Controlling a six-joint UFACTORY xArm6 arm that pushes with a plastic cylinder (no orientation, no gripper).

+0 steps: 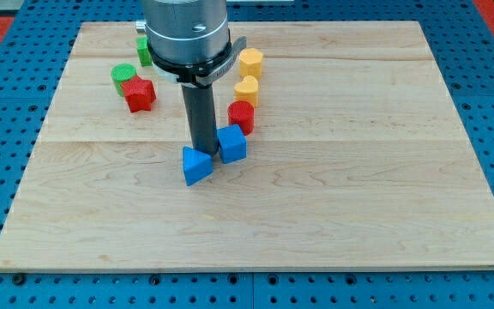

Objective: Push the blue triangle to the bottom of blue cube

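Observation:
The blue triangle (197, 166) lies near the board's middle, just left of and slightly below the blue cube (232, 143). The two blocks nearly touch. My dark rod comes down between them, and my tip (203, 148) rests right behind the triangle's top edge, at the cube's left side. The tip touches or almost touches both blocks.
A red cylinder (241, 116) sits just above the blue cube, with two yellow blocks (246, 88) (250, 61) in a line above it. A red star-like block (138, 93) and a green cylinder (124, 75) are at the upper left. Another green block (144, 51) is partly hidden by the arm.

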